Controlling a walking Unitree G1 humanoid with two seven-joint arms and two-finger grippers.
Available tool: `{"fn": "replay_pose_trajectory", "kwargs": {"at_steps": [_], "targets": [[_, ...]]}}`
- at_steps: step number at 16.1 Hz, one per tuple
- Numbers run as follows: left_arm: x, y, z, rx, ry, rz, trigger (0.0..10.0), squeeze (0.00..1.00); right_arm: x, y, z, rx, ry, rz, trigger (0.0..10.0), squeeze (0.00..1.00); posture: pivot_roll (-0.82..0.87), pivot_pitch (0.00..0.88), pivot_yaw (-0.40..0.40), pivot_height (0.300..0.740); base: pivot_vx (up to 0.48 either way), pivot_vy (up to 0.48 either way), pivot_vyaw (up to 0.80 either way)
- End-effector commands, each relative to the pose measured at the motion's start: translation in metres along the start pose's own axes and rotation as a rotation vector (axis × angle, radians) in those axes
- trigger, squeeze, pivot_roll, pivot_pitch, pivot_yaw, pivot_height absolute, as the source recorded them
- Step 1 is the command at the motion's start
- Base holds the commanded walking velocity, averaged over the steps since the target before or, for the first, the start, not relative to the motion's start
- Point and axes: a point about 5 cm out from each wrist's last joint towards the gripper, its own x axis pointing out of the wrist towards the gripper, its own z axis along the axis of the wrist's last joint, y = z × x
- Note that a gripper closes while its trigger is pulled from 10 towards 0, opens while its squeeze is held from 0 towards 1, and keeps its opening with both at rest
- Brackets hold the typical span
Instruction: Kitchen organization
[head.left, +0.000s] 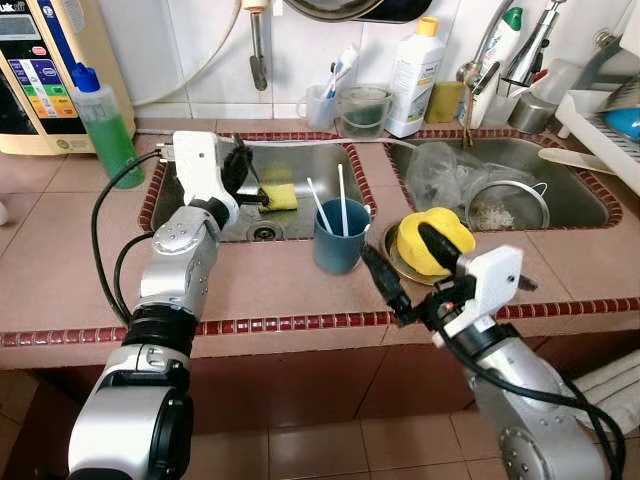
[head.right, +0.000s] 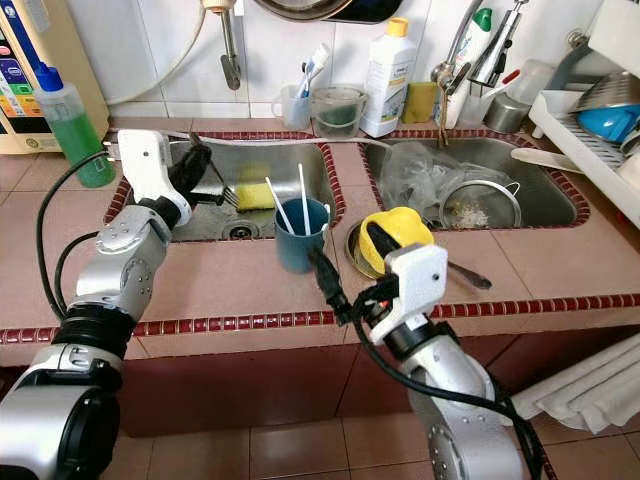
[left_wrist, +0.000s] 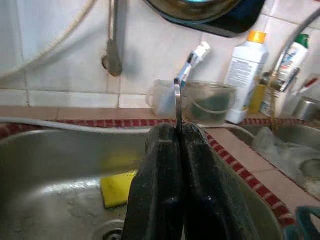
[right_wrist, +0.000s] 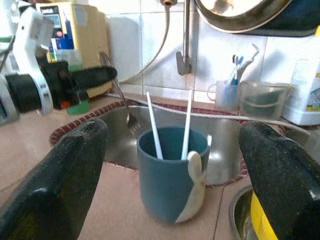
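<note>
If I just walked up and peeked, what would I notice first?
Probably the blue cup on the pink tiled counter between the two sinks, with white sticks poking out of it. The right end effector is open wide facing it, and the left end effector pinches a fork over the left sink, above a yellow sponge. A bright yellow thing sits in a metal dish just right of the cup.
</note>
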Motion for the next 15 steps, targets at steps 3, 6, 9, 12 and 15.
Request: {"fn": "replay_pose_trajectory", "kwargs": {"at_steps": [3,6,9,12,15], "targets": [[0.0052,-0.0029,0.0075,-0.022,-0.027,-0.042,10.0,0.00,-0.0011,0.0002,0.0098,-0.006,-0.024,0.005,10.0,0.00,-0.13,0.010,0.039,0.740,0.247,0.000,0.00],[0.0060,-0.0031,0.0071,-0.036,-0.028,-0.054,10.0,0.00,-0.0010,0.0018,0.0112,-0.002,-0.027,0.012,10.0,0.00,-0.13,0.012,0.040,0.740,0.480,0.000,0.00],[0.0068,-0.0040,0.0079,-0.045,-0.031,-0.062,10.0,0.00,-0.0009,0.0024,0.0116,-0.001,-0.026,0.015,10.0,0.00,-0.13,0.011,0.038,0.740,0.480,0.000,0.00],[0.0070,-0.0052,0.0104,-0.069,-0.068,-0.055,10.0,0.00,-0.0011,0.0031,0.0113,0.002,-0.020,0.022,10.0,0.00,-0.13,0.012,0.037,0.740,0.246,0.000,0.00],[0.0056,-0.0063,0.0107,-0.076,-0.078,-0.084,10.0,0.00,-0.0034,0.0057,0.0096,0.005,-0.007,0.041,10.0,0.00,-0.13,0.011,0.037,0.740,0.000,0.000,0.00]]}}
